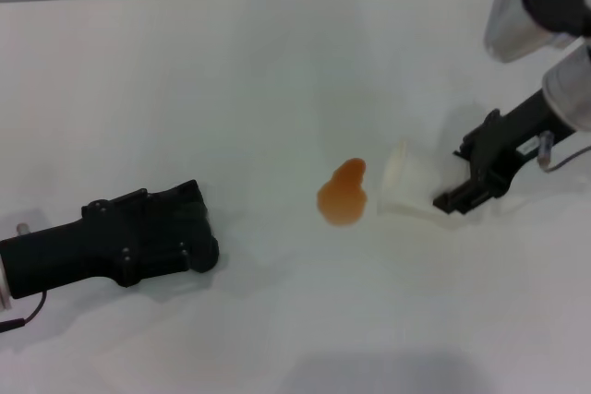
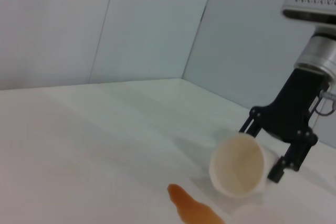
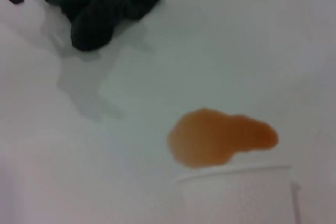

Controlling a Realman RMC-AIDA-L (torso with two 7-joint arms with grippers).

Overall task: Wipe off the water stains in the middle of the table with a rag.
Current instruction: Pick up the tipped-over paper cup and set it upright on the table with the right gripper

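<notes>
On the plain white counter [image 1: 231,71], the right gripper's [image 1: 454,193] fingers pinch a tipped white paper cup [image 1: 406,182] at 3 o'clock of the glossy orange-amber blot [image 1: 343,194]. The left gripper [image 1: 189,228] rests at 9 o'clock; its fingers are spread.

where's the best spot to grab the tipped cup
Grip the cup across its wall near the closed end, coming from the robot's right: it lies on its side, mouth toward the stain, and the right hand sits at that end.

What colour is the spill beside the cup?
Orange-amber spill, glossy; clearest in the right wrist view.
</notes>
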